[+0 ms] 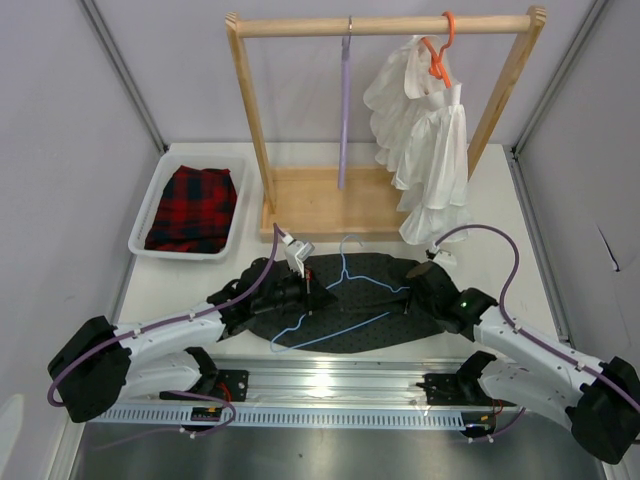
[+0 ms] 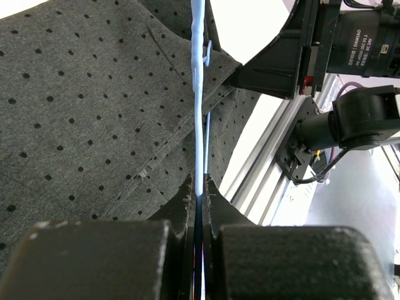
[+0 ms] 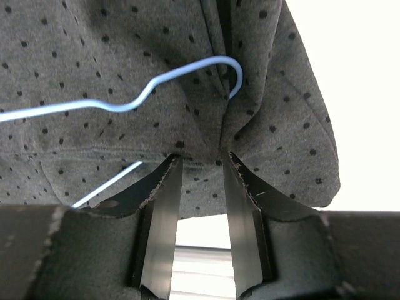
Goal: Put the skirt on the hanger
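The dark dotted skirt point(image 1: 350, 320) lies flat on the table in front of the arms. The pale blue wire hanger point(image 1: 345, 285) is held over it, hook toward the rack. My left gripper point(image 1: 316, 292) is shut on the hanger wire point(image 2: 200, 112), which runs straight out from between its jaws point(image 2: 201, 187) above the skirt point(image 2: 87, 112). My right gripper point(image 1: 408, 296) is open at the skirt's right end. In the right wrist view its fingertips point(image 3: 170, 165) touch a fold of the skirt point(image 3: 125, 44) near its edge, gripper point(image 3: 200, 159) just below the curved hanger wire point(image 3: 187, 70).
A wooden rack point(image 1: 385, 25) stands at the back with a lilac hanger point(image 1: 345, 110) and an orange hanger point(image 1: 437, 55) carrying a white ruffled garment point(image 1: 425, 140). A white bin point(image 1: 150, 195) at back left holds a red-black plaid garment point(image 1: 195, 208). A metal rail point(image 1: 330, 385) runs along the near edge.
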### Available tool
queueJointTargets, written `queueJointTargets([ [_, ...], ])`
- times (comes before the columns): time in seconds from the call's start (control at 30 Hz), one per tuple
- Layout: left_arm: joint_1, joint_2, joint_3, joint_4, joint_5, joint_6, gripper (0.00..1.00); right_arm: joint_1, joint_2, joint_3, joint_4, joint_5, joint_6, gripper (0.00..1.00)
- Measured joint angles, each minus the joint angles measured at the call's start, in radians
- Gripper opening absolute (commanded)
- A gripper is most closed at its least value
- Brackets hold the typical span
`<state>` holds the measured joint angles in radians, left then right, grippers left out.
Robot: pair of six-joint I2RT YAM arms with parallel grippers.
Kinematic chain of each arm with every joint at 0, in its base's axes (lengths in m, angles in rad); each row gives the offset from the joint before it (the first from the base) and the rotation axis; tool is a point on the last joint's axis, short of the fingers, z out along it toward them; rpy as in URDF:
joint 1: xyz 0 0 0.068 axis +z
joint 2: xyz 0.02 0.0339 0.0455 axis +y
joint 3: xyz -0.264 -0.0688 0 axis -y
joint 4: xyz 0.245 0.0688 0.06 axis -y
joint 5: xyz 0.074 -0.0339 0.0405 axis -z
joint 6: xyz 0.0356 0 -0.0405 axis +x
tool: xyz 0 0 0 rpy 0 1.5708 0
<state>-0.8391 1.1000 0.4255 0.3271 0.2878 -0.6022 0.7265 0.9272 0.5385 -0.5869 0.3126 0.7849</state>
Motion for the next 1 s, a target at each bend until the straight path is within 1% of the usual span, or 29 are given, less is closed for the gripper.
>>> queueJointTargets([
  [0.2, 0.003, 0.0, 0.0, 0.0, 0.004, 0.001, 0.0, -0.01, 0.011, 0.0, 0.027, 0.025, -0.018, 0.33],
  [0.3, 0.005, 0.0, -0.003, 0.0, 0.004, 0.001, 0.0, -0.015, 0.028, 0.001, 0.039, 0.027, -0.029, 0.25],
  [0.43, 0.005, 0.0, -0.01, 0.0, 0.003, 0.001, 0.0, -0.024, 0.06, 0.006, 0.046, 0.028, -0.044, 0.07],
  [0.5, 0.008, 0.0, -0.012, 0.0, 0.003, 0.001, 0.0, -0.025, 0.064, 0.014, 0.043, 0.031, -0.049, 0.04],
  [0.6, 0.016, 0.0, -0.014, 0.001, 0.002, 0.001, 0.0, -0.033, 0.058, 0.053, 0.009, 0.041, -0.057, 0.02],
  [0.73, 0.026, 0.008, -0.021, 0.016, -0.011, 0.002, 0.0, -0.078, 0.027, 0.133, -0.03, 0.04, -0.073, 0.01],
  [0.87, 0.031, 0.05, -0.032, 0.068, -0.036, 0.001, 0.0, -0.097, 0.015, 0.18, -0.055, 0.039, -0.083, 0.01],
  [1.0, 0.035, 0.107, -0.066, 0.14, -0.068, 0.0, 0.0, -0.098, 0.012, 0.188, -0.088, 0.037, -0.087, 0.01],
])
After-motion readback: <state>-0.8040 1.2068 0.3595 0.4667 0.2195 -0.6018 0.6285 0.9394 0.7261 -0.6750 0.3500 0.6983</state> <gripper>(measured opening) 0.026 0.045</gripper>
